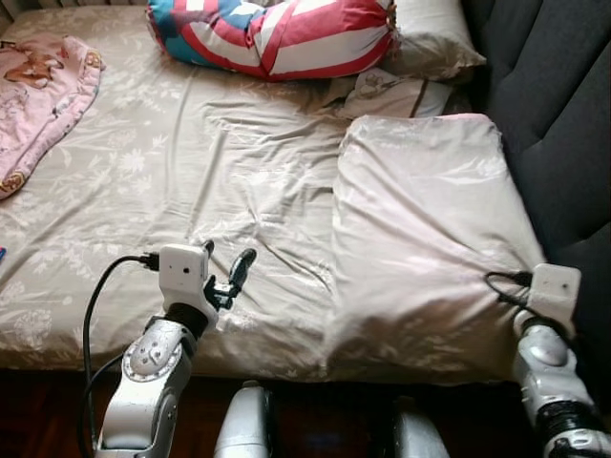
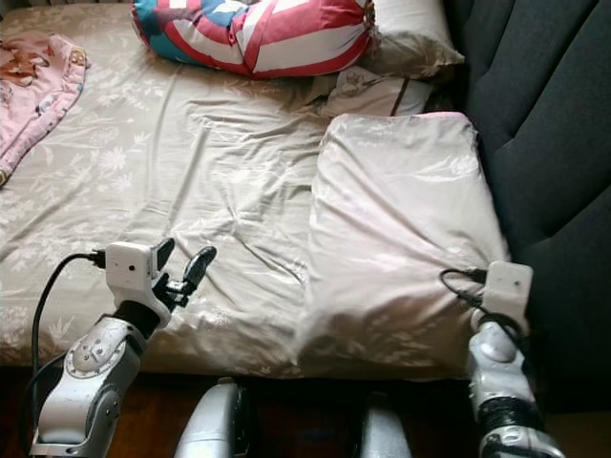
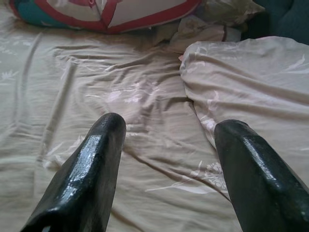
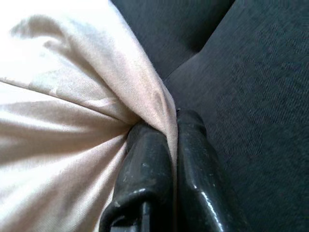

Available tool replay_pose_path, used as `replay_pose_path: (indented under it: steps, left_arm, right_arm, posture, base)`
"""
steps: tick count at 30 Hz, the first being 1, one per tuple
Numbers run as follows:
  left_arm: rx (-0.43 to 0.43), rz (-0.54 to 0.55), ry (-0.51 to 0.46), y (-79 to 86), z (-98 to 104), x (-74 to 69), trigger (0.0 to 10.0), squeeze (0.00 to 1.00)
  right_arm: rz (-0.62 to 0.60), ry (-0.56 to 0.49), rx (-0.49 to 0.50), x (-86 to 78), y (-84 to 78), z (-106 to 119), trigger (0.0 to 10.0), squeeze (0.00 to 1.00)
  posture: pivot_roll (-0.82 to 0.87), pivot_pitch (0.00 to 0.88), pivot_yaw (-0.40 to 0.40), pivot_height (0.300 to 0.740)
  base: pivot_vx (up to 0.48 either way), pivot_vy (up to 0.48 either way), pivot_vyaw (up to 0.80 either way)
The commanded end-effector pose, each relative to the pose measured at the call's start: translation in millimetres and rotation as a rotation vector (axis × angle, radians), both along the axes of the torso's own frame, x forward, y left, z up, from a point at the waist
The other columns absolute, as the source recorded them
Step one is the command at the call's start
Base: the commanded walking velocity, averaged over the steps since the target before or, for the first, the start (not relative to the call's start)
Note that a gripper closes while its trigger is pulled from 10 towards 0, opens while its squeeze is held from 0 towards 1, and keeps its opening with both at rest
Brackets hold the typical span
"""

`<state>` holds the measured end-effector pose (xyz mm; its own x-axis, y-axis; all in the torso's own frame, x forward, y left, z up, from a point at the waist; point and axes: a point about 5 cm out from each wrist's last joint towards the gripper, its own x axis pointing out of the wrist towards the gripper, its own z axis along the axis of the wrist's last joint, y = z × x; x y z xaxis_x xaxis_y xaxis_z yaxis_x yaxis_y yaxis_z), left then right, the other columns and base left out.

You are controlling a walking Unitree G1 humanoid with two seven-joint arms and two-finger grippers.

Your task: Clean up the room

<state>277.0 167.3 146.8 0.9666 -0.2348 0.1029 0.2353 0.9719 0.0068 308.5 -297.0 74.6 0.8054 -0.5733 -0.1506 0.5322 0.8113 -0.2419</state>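
Right fingers (image 4: 169,145) pinching pillow (image 1: 420,229) beside dark headboard (image 1: 554,114)

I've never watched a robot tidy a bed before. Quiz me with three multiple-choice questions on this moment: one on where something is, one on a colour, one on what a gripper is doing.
1. Where does the pink blanket lie?
A. on the bed's far left part
B. on top of a pillow
C. on the floor

2. What colours is the striped cushion at the far side of the bed?
A. green and yellow
B. red, white and blue
C. black all over

3. What is the right gripper doing?
A. open, above the sheet
B. shut on a pillow
C. shut on the duvet's edge

Answers:
1. A: it lies on the beige sheet by the left edge.
2. B: red and white stripes with blue patches.
3. B: the right wrist view shows the pillow pinched between its fingers, while the left gripper is open above the sheet.
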Motion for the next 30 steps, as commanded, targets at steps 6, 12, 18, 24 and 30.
replay_pose_path:
  steps: [6, 12, 18, 24, 30]
  left_arm:
    - [0.034, 0.0, 0.014, 3.0, -7.3, -1.5, 10.0, 0.0]
    - [0.033, -0.006, 0.013, 1.6, -8.3, -0.4, 10.0, 0.0]
    - [0.03, -0.002, 0.015, 1.4, -10.4, 1.3, 10.0, 0.0]
    - [0.0, 0.033, 0.096, 8.3, -34.5, 4.8, 10.0, 0.0]
    - [-0.015, 0.09, 0.231, 20.9, -72.1, 4.3, 10.0, 0.0]
  right_arm:
    - [-0.029, -0.02, 0.03, -4.3, -3.8, -0.1, 10.0, 0.0]
    - [0.003, -0.058, 0.072, -3.7, 10.6, -4.8, 10.0, 1.0]
    - [0.118, -0.136, 0.103, 5.2, 25.6, 3.8, 10.0, 0.0]
    - [0.406, -0.086, 0.229, 7.6, 75.7, -16.2, 10.0, 0.0]
    - [0.45, 0.08, 0.345, -14.8, 96.8, -60.0, 10.0, 0.0]
  posture:
    - [-0.02, 0.165, 0.005, 0.661]
    - [-0.01, 0.158, 0.004, 0.661]
    - [-0.01, 0.143, -0.004, 0.661]
    - [-0.04, 0.121, -0.013, 0.661]
    - [-0.03, 0.093, -0.018, 0.686]
  base:
    - [0.0, 0.0, 0.0]
    - [0.0, 0.0, 0.0]
    - [0.0, 0.0, 0.0]
    - [0.0, 0.0, 0.0]
    - [0.0, 0.0, 0.0]
